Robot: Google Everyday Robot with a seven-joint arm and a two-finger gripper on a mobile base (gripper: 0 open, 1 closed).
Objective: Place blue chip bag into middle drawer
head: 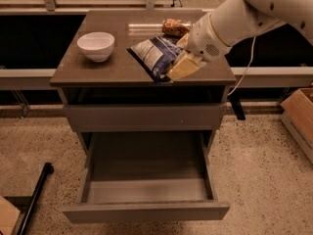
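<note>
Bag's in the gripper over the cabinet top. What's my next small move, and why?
The gripper holds the blue chip bag over the cabinet top, while the open middle drawer juts out in front, lower down. So probably carry the bag out past the top's front edge before lowering.

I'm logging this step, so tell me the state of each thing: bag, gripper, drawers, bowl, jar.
blue chip bag: tilted, held above the cabinet top
gripper: shut on the bag, over the top's right front
middle drawer: pulled open, no bag inside
upper drawer: closed
white bowl: upright
clear jar of brown snacks: lying at back
</note>
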